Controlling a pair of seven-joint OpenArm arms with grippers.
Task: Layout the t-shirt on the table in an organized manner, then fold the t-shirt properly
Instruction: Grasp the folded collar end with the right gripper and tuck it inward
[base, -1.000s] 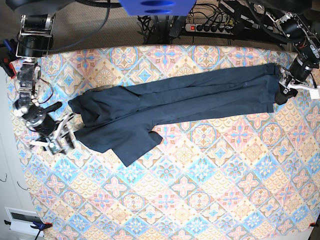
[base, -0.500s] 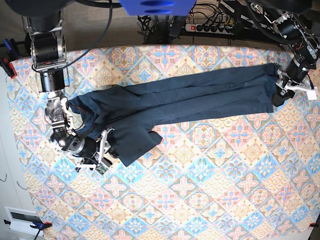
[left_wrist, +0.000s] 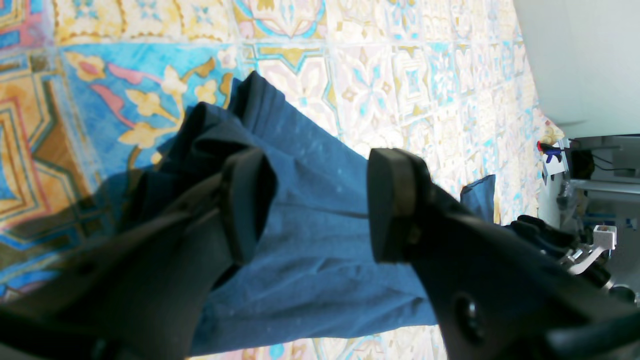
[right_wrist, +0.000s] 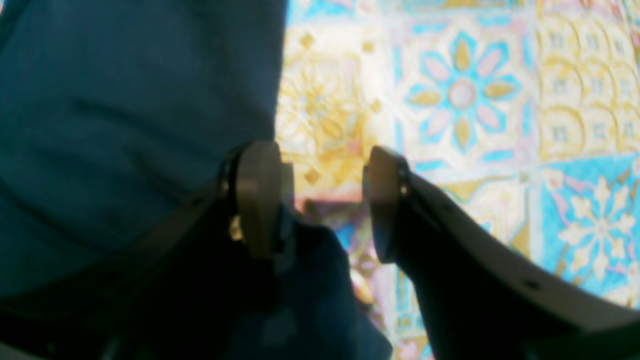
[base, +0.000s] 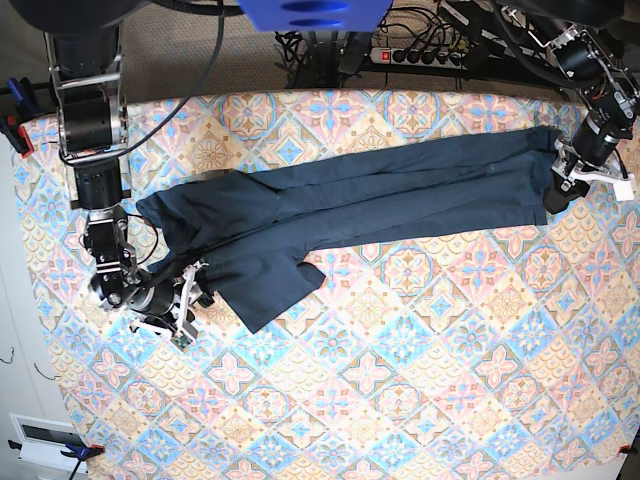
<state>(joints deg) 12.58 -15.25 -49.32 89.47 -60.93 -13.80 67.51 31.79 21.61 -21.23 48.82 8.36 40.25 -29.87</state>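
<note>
Since the earlier frame, the right gripper (base: 182, 305) is sitting closer to the shirt's lower edge. Largest first: the worktop (base: 420, 380) is carrying the t-shirt (base: 350, 200), stretched in a long band. At its far end, the left gripper (left_wrist: 307, 200) is straddling bunched cloth, jaws apart. The right gripper's jaws are standing apart beside the hem.

You see a plain dark navy t-shirt (base: 340, 205), no print, a table (base: 420, 380) cloth of pastel blue, pink and cream diamond tiles with floral medallions, your black left gripper (left_wrist: 310, 205), your right gripper (right_wrist: 320, 200) with pale tan pads.
</note>
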